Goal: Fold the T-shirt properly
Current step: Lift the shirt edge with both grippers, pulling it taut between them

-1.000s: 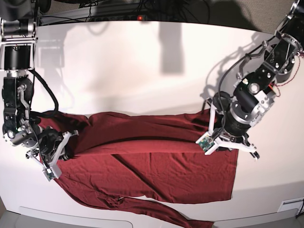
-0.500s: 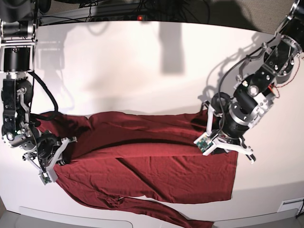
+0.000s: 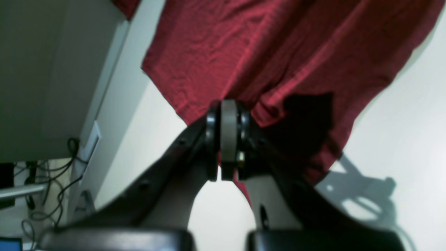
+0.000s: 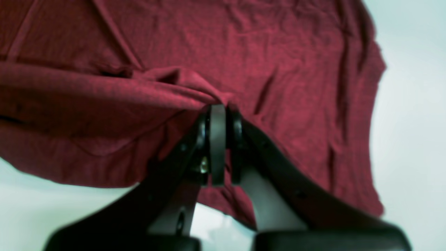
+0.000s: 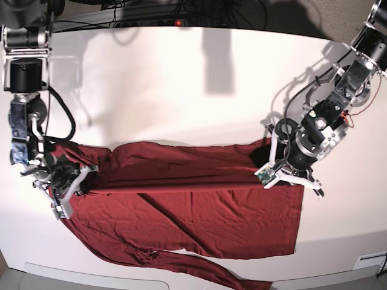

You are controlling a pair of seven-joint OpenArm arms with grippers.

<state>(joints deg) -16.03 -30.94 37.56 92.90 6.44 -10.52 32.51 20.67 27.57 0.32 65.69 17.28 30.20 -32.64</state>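
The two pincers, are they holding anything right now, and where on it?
Both grip the T-shirt. The left pincer pinches a fold at its hem-side edge; the right pincer pinches a raised fold at the opposite side edge.

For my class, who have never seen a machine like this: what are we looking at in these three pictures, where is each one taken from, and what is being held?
This is a robot with two arms working at a white table. One picture looks down from above. There the robot's left arm is on the picture's right and its right arm on the picture's left. The other two pictures come from small cameras on each wrist, looking along the pincer-like tool at the arm's end.

On the table lies a large dark red long-sleeved shirt of thin wrinkled fabric, spread out, with one long fold across it.

The left tool is shut on the shirt's edge. The right tool is shut on a bunched pinch of the same shirt at the other end.
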